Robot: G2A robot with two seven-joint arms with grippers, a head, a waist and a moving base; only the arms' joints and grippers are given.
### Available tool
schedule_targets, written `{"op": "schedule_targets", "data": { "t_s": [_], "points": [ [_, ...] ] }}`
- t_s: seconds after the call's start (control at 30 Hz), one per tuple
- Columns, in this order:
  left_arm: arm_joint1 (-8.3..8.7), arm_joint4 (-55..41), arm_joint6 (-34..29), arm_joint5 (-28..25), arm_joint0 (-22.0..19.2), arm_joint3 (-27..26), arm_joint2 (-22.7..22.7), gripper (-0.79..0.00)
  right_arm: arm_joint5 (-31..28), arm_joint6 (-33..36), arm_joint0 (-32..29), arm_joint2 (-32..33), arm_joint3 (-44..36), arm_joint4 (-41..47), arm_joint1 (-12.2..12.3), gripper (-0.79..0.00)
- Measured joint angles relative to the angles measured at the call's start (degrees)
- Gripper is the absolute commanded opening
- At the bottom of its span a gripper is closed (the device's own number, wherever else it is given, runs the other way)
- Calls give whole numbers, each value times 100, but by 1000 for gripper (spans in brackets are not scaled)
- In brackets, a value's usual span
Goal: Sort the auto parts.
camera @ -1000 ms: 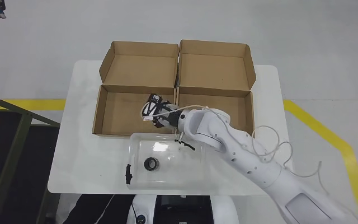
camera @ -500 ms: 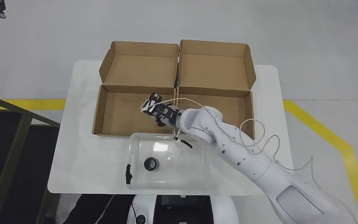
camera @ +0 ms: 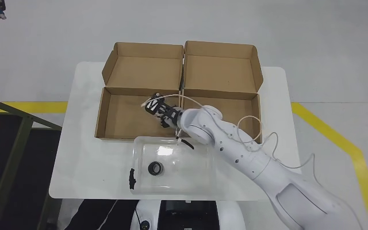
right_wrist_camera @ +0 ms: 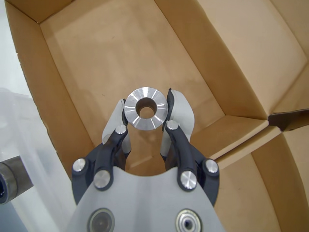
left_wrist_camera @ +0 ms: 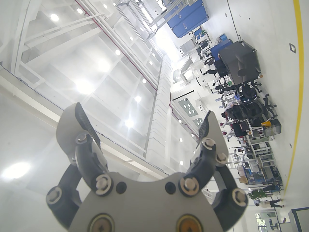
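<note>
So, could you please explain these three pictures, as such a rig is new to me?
A two-armed robot stands at a white table. One picture looks down from above; the other two come from wrist cameras. On the table stand an open brown cardboard box, a second box beside it, and a clear plastic bin with a black ring inside. The right gripper holds a shiny silver metal ring over the first box. The left gripper is open, empty, pointing up.

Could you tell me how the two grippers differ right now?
The left gripper is open and empty; the right gripper is shut on a silver ring. The left gripper faces the ceiling; the right gripper hangs over a cardboard box. Both have the same two-finger build.
</note>
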Motion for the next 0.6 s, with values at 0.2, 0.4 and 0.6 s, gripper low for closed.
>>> {"op": "schedule_targets", "data": {
  "t_s": [0.2, 0.4, 0.6],
  "points": [
    [0, 0, 0, 0, 0, 0, 0, 0, -9, 86, 95, -73, 290, 2, -144, -511],
    [0, 0, 0, 0, 0, 0, 0, 0, -34, 146, 139, -100, 470, -16, -256, -342],
    [0, 0, 0, 0, 0, 0, 0, 0, -71, 116, 132, -50, 439, -81, -319, -280]
  ]
}}
